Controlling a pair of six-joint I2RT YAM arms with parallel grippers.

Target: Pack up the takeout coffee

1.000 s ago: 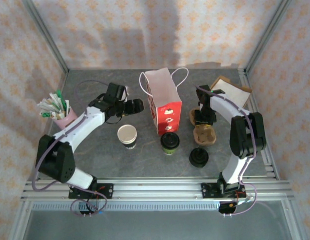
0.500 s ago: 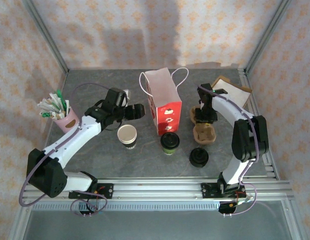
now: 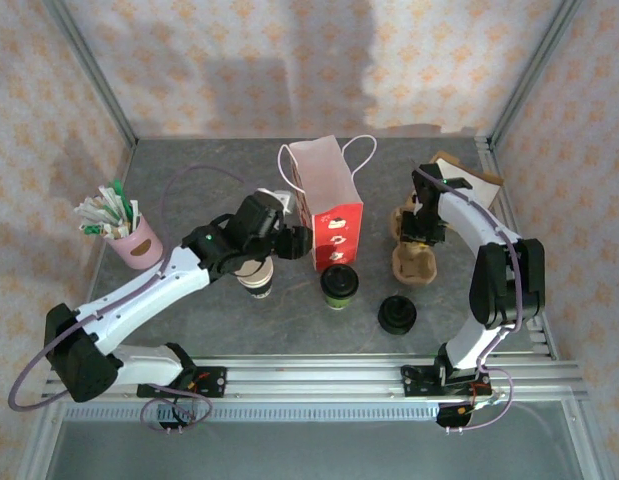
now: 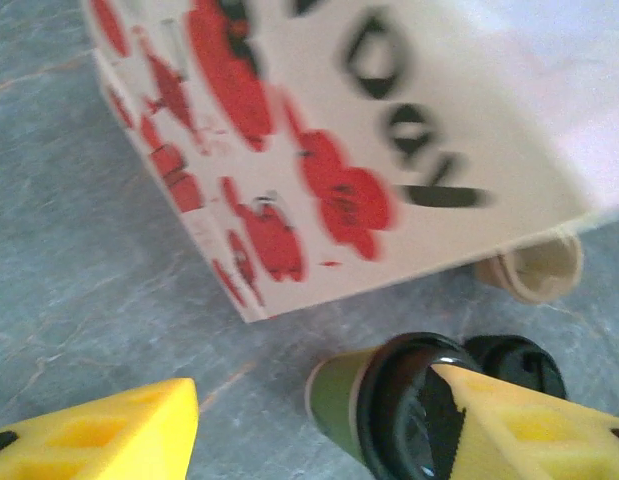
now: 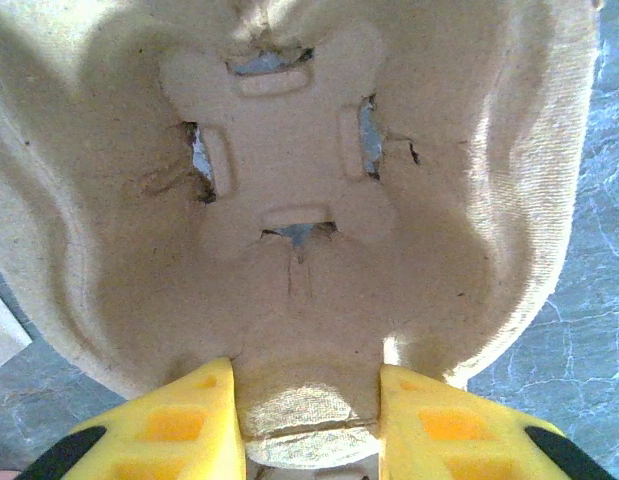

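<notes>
The takeout coffee [image 3: 339,285], olive-brown with a black lid, stands just in front of the red-and-white paper bag [image 3: 327,203]. My left gripper [image 3: 292,241] hovers open to its left, by the bag's near corner. In the left wrist view the coffee [image 4: 361,404] sits low between the fingers, its lid partly behind the right fingertip [image 4: 534,425], with the bag [image 4: 319,140] beyond. My right gripper [image 3: 422,228] is shut on the pulp cup carrier [image 3: 413,258]. The right wrist view has its fingers [image 5: 164,430] clamping the ridge between the carrier's [image 5: 289,200] two cup wells.
A lidless cup [image 3: 255,278] stands partly under my left arm. A stack of black lids [image 3: 397,314] sits at the front right. At the left is a pink cup of sticks [image 3: 127,232], and brown cardboard [image 3: 467,172] lies at the back right. Metal frame rails border the table.
My left arm has swung right and forward, from behind the lidless cup to the bag's front corner near the coffee. The right gripper has shifted the carrier back and right.
</notes>
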